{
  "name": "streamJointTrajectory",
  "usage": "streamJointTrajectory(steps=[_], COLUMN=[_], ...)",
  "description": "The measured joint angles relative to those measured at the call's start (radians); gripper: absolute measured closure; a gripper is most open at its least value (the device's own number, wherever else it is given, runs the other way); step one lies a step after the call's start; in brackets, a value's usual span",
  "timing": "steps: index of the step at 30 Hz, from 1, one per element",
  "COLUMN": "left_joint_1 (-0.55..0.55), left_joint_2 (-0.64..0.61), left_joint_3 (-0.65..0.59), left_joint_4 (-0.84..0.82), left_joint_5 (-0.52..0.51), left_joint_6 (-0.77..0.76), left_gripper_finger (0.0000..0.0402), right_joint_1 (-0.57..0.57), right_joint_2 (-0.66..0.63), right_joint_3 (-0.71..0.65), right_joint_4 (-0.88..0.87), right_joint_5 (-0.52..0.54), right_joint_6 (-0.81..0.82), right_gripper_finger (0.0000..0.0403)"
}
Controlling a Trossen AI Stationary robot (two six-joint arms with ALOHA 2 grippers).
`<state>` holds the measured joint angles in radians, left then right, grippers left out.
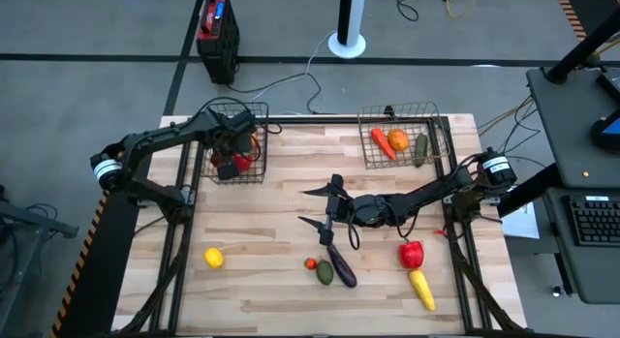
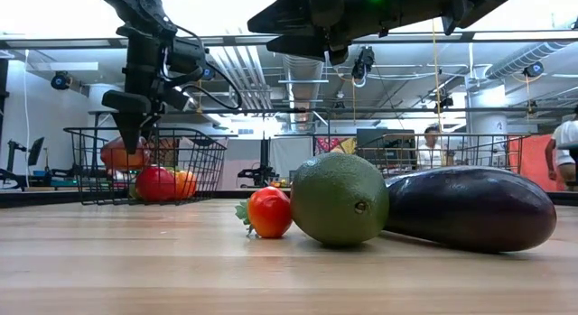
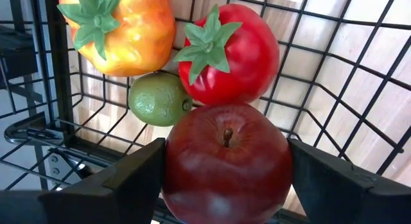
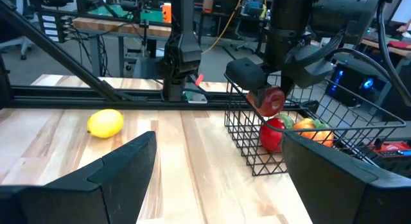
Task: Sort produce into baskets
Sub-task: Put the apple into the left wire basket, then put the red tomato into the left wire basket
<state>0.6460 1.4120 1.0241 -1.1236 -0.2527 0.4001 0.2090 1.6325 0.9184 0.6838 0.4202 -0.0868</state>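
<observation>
My left gripper (image 1: 231, 156) reaches down into the left wire basket (image 1: 254, 178) and is shut on a dark red apple (image 3: 225, 163). Below the apple lie an orange-yellow pepper (image 3: 122, 31), a red tomato (image 3: 234, 54) and a lime (image 3: 159, 99). My right gripper (image 1: 308, 206) hovers open and empty over the table's middle. Near it on the table lie an eggplant (image 1: 341, 265), a green fruit (image 1: 325, 272) and a small tomato (image 1: 311, 264). A lemon (image 1: 214, 258), a red pepper (image 1: 412, 253) and a yellow piece (image 1: 421, 288) also lie loose. The right basket (image 1: 441, 135) holds a carrot, an orange and a cucumber. My left gripper pinches the apple between its two fingers, one on each side (image 3: 176, 166), stem end facing the wrist camera. The fingers (image 3: 138, 176) come from above, pointing down into the basket. The apple (image 4: 273, 99) hangs at about rim height, clear of the fruit below.
A black-and-red box (image 1: 217, 33) and a white pole base (image 1: 347, 40) stand on the floor beyond the table's far edge. Bare wood lies between the two baskets and around the lemon. People show in the room behind (image 2: 432, 145).
</observation>
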Motion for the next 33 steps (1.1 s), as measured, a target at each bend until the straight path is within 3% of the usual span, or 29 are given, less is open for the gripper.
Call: streamJointTrajectory(steps=[8,21,33], left_joint_1=[0.0,-0.001,-0.004], left_joint_2=[0.0,0.0,-0.047], left_joint_3=[0.0,0.0,0.024], left_joint_4=[0.0,0.0,0.002], left_joint_5=[-0.016,-0.037,-0.016], left_joint_6=[-0.002,-0.009,-0.045], left_gripper_finger=[0.0108,0.0059,0.0057], right_joint_1=[0.0,0.0,0.0], right_joint_2=[0.0,0.0,0.0], right_joint_3=[0.0,0.0,0.0], right_joint_4=[0.0,0.0,0.0], right_joint_5=[0.0,0.0,0.0], right_joint_6=[0.001,0.001,0.001], right_gripper_finger=[0.0078,0.0078,0.0078])
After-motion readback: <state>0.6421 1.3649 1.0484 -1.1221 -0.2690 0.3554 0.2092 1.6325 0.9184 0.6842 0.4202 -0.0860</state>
